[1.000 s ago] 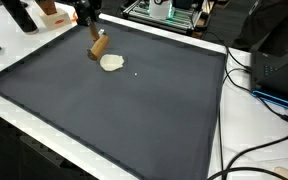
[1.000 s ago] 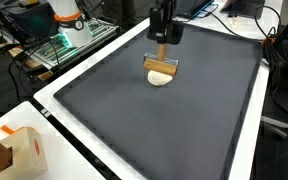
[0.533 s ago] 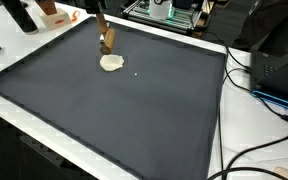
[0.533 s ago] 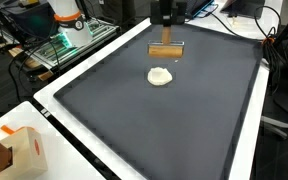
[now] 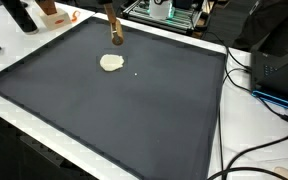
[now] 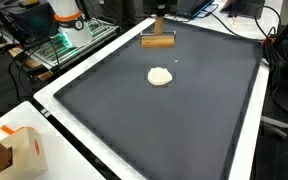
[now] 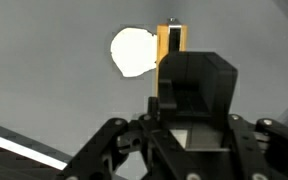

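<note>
Both exterior cameras are standing off the bench (image 5: 242,120) and looking down at a slant across its dark mat (image 5: 134,115). In an exterior view the lens is sitting at a near corner, framing the pale disc (image 5: 111,63) upper left. In an exterior view facing from a different edge, the disc (image 6: 160,76) is lying upper centre. The wrist camera is peering straight down, close in, past the gripper (image 7: 172,62) filling the lower frame. All three views are sharing the disc and the wooden roller (image 7: 170,38).

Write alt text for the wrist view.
Black fingers, shut on a tan wooden roller, fill the lower middle of the frame. Beyond them a pale round disc lies on a grey mat, left of the roller.
</note>
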{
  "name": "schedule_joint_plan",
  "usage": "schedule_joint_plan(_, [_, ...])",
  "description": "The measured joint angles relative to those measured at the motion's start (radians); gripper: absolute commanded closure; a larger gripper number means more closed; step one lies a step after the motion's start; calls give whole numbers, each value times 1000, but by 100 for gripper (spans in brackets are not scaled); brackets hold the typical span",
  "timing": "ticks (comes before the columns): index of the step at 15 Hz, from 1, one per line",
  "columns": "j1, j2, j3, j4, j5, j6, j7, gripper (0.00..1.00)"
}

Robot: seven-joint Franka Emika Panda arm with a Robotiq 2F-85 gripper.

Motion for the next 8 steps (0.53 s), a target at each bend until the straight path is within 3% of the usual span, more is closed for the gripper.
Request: schedule_joint_plan(8, [0, 8, 0, 0, 0, 1, 0, 51])
